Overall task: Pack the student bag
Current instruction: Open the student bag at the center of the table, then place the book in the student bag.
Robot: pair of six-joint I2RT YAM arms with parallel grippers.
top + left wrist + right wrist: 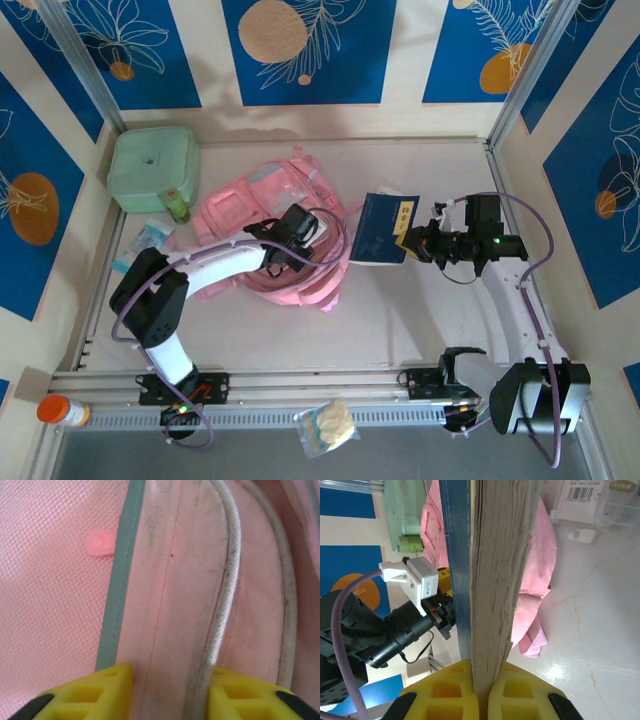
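Observation:
The pink student bag (245, 200) lies flat in the middle of the table. My left gripper (300, 240) is down on it. In the left wrist view its yellow fingers (100, 692) press on either side of a band of the student bag's pink fabric (170, 580), the right one against the white piping (225, 590). My right gripper (412, 243) hovers just right of the bag, shut on a thick blue-covered book (385, 230). The book (495, 570) is held by one edge between the yellow pads (447, 692), and the student bag (540, 545) lies behind it.
A mint-green soft case (153, 168) sits at the back left with a small green bottle (179, 207) and some packets (150, 237) in front of it. An orange-capped bottle (62, 410) and a plastic snack bag (328, 427) lie by the front rail. A clear package (590, 500) is near the bag.

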